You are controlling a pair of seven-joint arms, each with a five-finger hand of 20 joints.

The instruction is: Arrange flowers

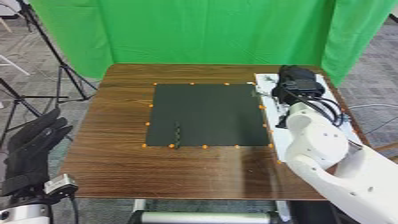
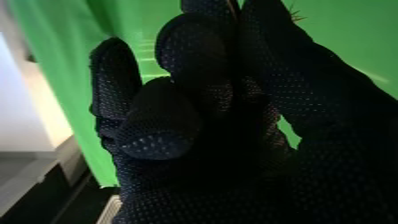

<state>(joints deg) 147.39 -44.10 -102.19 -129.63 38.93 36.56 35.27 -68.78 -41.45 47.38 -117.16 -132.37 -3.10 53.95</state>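
Okay, so from what I can see this bouquet is barely off the ground. There's 1 green stem lying on the black mat, left of the middle and close to the near edge, pointing roughly away from the robot, and that's the only piece I'd count as placed. The right hand is over the white board, up at the far right corner of the table. Its fingers are curled in toward the thumb, and there's a spiky little sprig poking out past the thumb in the wrist view, so I'm reading that as a pinch on number 2, though the actual grip spot is hidden. A few small pale bits sit by the board's left edge, right beside that hand; can't tell if they're blossoms or part of the same sprig. The left hand is off the table's left side, fingers loose and a bit spread, holding nothing. What's left, I'd guess, is getting the sprig onto the mat next to the stem, then adding more until it looks like an actual arrangement.
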